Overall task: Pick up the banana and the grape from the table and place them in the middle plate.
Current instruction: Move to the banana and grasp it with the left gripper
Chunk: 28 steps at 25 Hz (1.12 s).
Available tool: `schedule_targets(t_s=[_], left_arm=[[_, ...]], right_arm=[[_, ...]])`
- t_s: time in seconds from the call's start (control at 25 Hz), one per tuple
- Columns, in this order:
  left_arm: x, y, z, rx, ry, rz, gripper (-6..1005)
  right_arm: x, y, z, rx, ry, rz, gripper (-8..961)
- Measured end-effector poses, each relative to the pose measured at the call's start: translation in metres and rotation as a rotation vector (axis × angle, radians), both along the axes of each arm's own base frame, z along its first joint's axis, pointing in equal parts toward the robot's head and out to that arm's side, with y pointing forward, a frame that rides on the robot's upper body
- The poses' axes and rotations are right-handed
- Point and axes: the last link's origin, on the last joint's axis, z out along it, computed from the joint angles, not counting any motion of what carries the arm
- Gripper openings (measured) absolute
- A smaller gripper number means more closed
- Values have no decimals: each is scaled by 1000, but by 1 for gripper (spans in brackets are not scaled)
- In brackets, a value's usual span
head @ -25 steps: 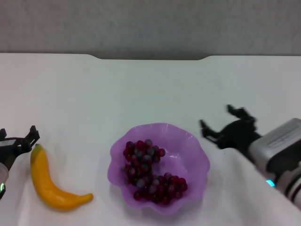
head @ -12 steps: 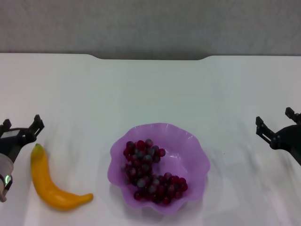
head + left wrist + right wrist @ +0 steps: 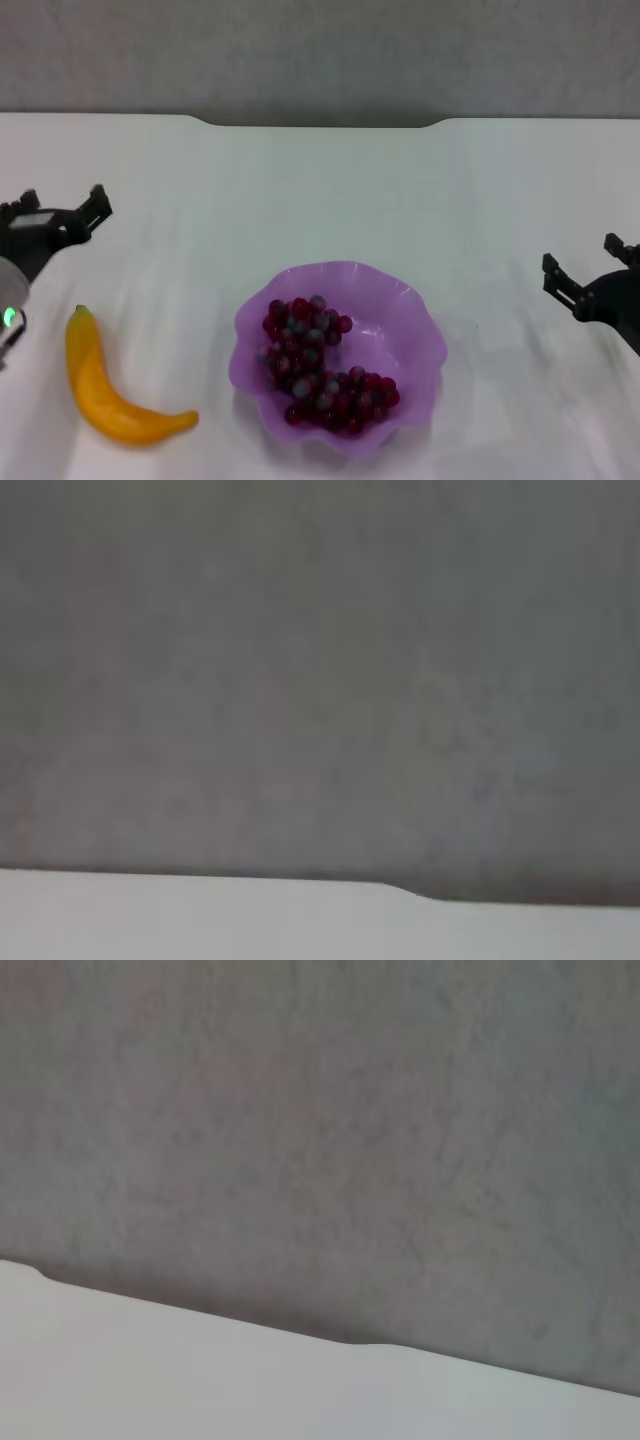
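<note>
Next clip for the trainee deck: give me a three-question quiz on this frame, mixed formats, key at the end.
1. True or false: the grape lies inside the middle plate.
2. Multiple choice: where is the banana? A) in the plate B) on the table, on the robot's left of the plate C) held by the left gripper D) held by the right gripper
3. Fill in: both grippers have their jaws ____ and hold nothing.

Key: 1 true; 2 B; 3 open
</note>
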Motion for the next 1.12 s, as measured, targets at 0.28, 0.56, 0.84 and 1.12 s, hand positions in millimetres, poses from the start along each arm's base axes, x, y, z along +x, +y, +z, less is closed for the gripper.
schedule_targets(t_s=[0.28,0.56,0.84,1.12], left_arm=[[15,2,24,-295,-21,92,883],[17,6,34,-545,49,356,882],[27,1,18,-592,93,483,882],[21,5,2,-593,85,546,882]], right_arm=[[0,2,-4,-21,-9,-10,891],[0,2,-5,-28,-12,-16,892],[1,2,-5,-31,-14,-23,892],[3,1,-5,-30,-12,-32,892]])
